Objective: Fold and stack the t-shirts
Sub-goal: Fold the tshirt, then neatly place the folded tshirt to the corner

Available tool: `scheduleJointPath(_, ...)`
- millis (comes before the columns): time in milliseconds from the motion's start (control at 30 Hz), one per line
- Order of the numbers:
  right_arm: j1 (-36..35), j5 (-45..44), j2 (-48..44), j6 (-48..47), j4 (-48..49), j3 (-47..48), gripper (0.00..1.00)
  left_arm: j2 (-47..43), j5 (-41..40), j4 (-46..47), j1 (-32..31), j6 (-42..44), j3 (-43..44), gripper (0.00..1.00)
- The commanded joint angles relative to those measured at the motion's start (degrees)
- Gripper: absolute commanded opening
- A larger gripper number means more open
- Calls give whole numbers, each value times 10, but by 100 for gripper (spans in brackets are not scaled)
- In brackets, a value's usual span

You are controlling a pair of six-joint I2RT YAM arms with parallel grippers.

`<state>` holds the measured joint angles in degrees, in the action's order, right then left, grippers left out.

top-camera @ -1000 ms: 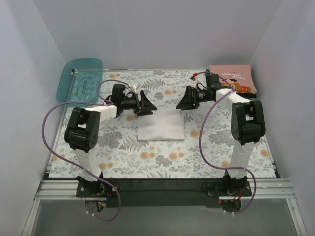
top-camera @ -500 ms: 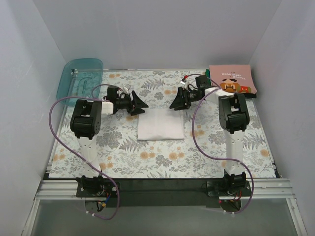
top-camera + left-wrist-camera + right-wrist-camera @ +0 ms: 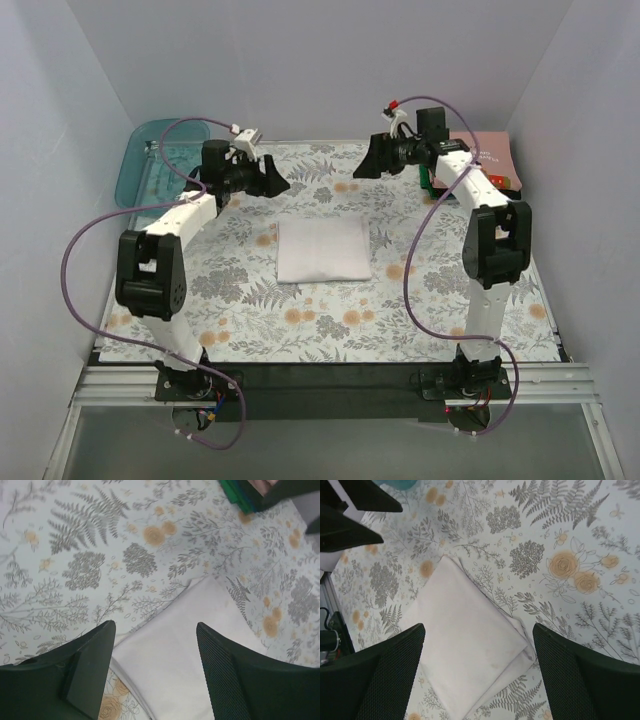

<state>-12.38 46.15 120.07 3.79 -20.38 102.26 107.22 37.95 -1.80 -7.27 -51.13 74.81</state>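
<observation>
Top external: white tee (image 3: 323,250) is limp and light, so pinch its whole folded edge; left gripper (image 3: 154,627) and right gripper (image 3: 479,627) gape empty.

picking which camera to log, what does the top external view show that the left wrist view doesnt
Only top external: both whole arms, the teal tray at the far left, much of the pink t-shirt at the far right, and the white t-shirt as a complete folded rectangle with nothing touching it.
Only left wrist: the open left gripper framing one corner of that shirt, its layered folded edges seen up close.
Both: the white t-shirt, the floral table cover, and a dark green t-shirt edge near the right arm.
</observation>
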Motion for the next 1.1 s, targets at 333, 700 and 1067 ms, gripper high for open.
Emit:
scheduleJointPath(333,40,-118,-191,31,-72,-206,92,-172,-288,-19,-381,446,-162,45)
scheduleJointPath(700,96,-84,-232,167,52,-403,81,-62,-348,43,-500,505,-155,40)
scheduleJointPath(1067,96,-46,-198,264,121,-478,77,8,-372,106,-513,495,-162,38)
